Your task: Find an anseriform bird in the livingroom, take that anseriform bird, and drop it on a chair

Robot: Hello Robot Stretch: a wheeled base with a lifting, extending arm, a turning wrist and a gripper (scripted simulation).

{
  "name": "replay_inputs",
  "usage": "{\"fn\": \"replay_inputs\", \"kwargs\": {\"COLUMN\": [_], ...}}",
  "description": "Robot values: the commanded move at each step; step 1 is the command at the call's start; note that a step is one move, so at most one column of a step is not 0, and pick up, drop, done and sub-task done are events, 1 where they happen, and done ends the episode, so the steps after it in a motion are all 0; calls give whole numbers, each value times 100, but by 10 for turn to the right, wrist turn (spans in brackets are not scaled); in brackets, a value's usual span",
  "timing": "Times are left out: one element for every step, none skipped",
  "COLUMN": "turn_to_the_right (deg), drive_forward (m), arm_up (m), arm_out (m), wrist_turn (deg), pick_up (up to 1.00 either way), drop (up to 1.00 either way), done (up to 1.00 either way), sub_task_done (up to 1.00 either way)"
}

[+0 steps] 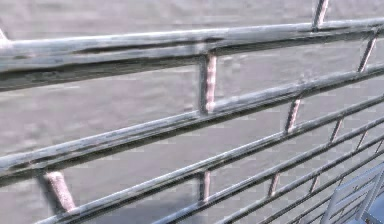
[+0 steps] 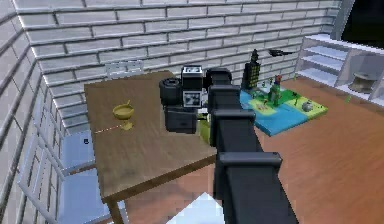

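A pale grey brick wall (image 1: 130, 100) with worn mortar lines stands very near in the forward view; in the arm side view a dark square-barred arm (image 2: 240, 150) reaches from the near edge out over a brown wooden table (image 2: 150, 160); at its far end sit two small white squares with black marks (image 2: 193, 75), and just left of them the dark-bodied gripper (image 2: 176, 106) is low over the tabletop; whether its jaws are released or grasping anything cannot be told, since the table lies behind them. No bird shape can be made out; a small pale yellow cup-shaped thing (image 2: 123, 113) stands on the table left of the gripper, and a yellow-green patch (image 2: 204, 130) shows against the arm's left side; either might be the bird. The step in hand is probably the taking; the next move likely calls for lifting clear and turning toward a seat, perhaps the pale blue-grey chair (image 2: 78, 150) at the table's near left. Far right, a blue, green and yellow play mat (image 2: 290, 115) on the floor carries small toy figures and a dark toy tower.
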Motion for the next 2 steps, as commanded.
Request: {"fn": "replay_inputs", "kwargs": {"turn_to_the_right": [0,0], "drive_forward": [0,0], "arm_up": [-40,-32], "arm_out": [0,0], "wrist_turn": [0,0], "pick_up": [0,0], "drop": [0,0], "done": [0,0], "sub_task_done": [0,0]}}
